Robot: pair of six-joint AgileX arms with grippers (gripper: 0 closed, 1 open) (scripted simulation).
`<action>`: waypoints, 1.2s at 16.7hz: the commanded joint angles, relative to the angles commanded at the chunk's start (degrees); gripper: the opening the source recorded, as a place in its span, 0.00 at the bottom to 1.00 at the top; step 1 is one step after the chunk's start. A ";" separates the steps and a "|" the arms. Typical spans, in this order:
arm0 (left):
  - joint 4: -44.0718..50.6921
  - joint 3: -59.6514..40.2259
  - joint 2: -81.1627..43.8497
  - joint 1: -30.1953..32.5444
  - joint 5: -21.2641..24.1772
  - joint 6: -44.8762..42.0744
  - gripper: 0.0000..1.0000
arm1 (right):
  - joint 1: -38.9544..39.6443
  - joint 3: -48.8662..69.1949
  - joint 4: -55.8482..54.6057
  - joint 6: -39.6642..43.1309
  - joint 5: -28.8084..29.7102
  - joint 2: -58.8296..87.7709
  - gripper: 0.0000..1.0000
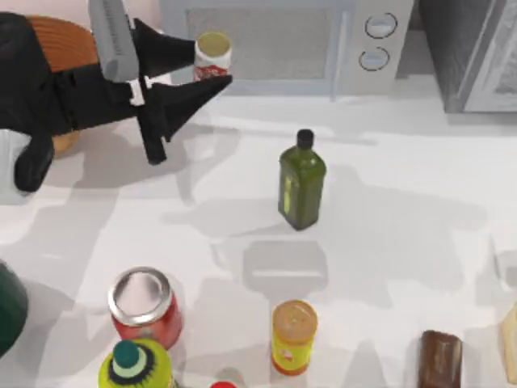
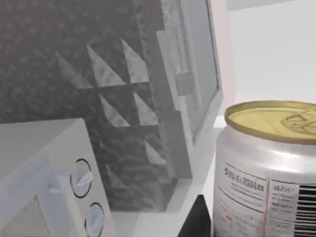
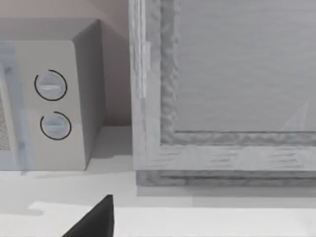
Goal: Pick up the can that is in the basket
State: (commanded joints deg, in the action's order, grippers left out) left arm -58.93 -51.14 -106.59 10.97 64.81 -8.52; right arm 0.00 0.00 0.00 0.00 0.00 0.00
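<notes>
Item, can [image 1: 212, 55]: small white can with red label marks and a pale tan top; upright, at the top view's upper left, in front of the microwave [image 1: 266, 40].
Item, basket [image 1: 60, 40]: tan-orange woven wicker, at the table's far left, largely covered by the left arm; the can sits to its right, outside its rim as seen from above.
Left gripper [image 1: 212, 65]: fingers reaching rightward, one on each side of the can, closed against its wall; judged to be carrying it.
Left wrist view, can [image 2: 266, 168]: silver body, printed label and pull-tab top close to the camera, beside a dark finger [image 2: 195, 219].
Long axis of can: vertical, top face up; fingers cross it roughly level.
Direction from hand: none to close; the can lies between the fingertips, at the outer end of the fingers.
Nearer arm: left; it is the one at work.
Right gripper: its camera faces the microwave dials [image 3: 52, 103]; finger state cannot be told.
Governing relation: can clear of the basket to its right; judged that the lift is largely done, and that a firm grip is what matters next.
Bystanders: green bottle [image 1: 301, 183], red soda can [image 1: 145, 307], yellow-labelled cylinder [image 1: 293, 335], all well apart from the hand.
</notes>
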 joint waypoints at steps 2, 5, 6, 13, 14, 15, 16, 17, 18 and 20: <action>-5.00 -4.05 -10.31 0.31 5.71 0.27 0.00 | 0.00 0.00 0.00 0.00 0.00 0.00 1.00; -10.90 -8.69 -23.52 0.08 12.78 1.26 0.00 | 0.00 0.00 0.00 0.00 0.00 0.00 1.00; -12.37 -9.81 -27.10 -0.23 14.66 1.70 0.00 | 0.00 0.00 0.00 0.00 0.00 0.00 1.00; -16.16 -12.45 -37.16 -3.03 20.02 3.42 0.00 | 0.00 0.00 0.00 0.00 0.00 0.00 1.00; -16.16 -12.45 -37.16 -3.03 20.02 3.42 0.00 | 0.00 0.00 0.00 0.00 0.00 0.00 1.00; -16.16 -12.45 -37.16 -3.03 20.02 3.42 0.00 | 0.00 0.00 0.00 0.00 0.00 0.00 1.00; -16.16 -12.45 -37.16 -3.03 20.02 3.42 0.00 | 0.00 0.00 0.00 0.00 0.00 0.00 1.00; -16.16 -12.45 -37.16 -3.03 20.02 3.42 0.08 | 0.00 0.00 0.00 0.00 0.00 0.00 1.00; -16.16 -12.45 -37.16 -3.03 20.02 3.42 0.15 | 0.00 0.00 0.00 0.00 0.00 0.00 1.00; -16.16 -12.45 -37.16 -3.03 20.02 3.42 0.30 | 0.00 0.00 0.00 0.00 0.00 0.00 1.00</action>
State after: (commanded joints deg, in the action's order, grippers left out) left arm -75.09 -63.60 -143.75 7.94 84.83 -5.10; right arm 0.00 0.00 0.00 0.00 0.00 0.00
